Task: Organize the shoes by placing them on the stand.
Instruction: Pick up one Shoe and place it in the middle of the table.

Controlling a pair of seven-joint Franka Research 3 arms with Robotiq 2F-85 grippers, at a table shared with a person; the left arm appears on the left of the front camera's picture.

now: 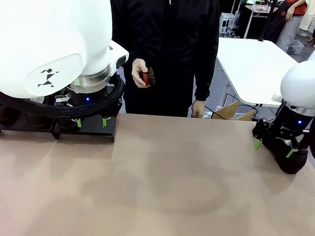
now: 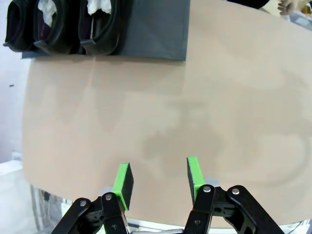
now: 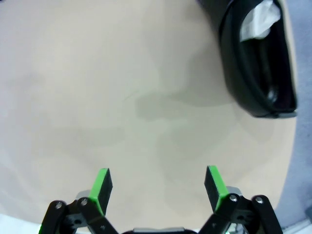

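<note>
Beige tabletop (image 1: 158, 188) spreads bare across the middle of your front view, with a person in a black jacket (image 1: 163, 43) standing at 12 o'clock behind it, a small brown brush (image 1: 147, 77) in one hand (image 1: 140, 73). At 9 o'clock you have the black stand (image 2: 151, 29); in your left wrist view three glossy black shoes (image 2: 63, 24) sit side by side on it, its right-hand section bare. Your left gripper (image 2: 158, 180) hangs over bare table, well apart from the stand, its jaws partly apart and holding nothing. At 3 o'clock your right gripper (image 1: 274, 148) sits low at the table's edge. In its wrist view your right gripper's jaws stand wide apart and empty, and a fourth black shoe (image 3: 258, 58) lies on the table at 1 o'clock, white paper stuffed inside.
</note>
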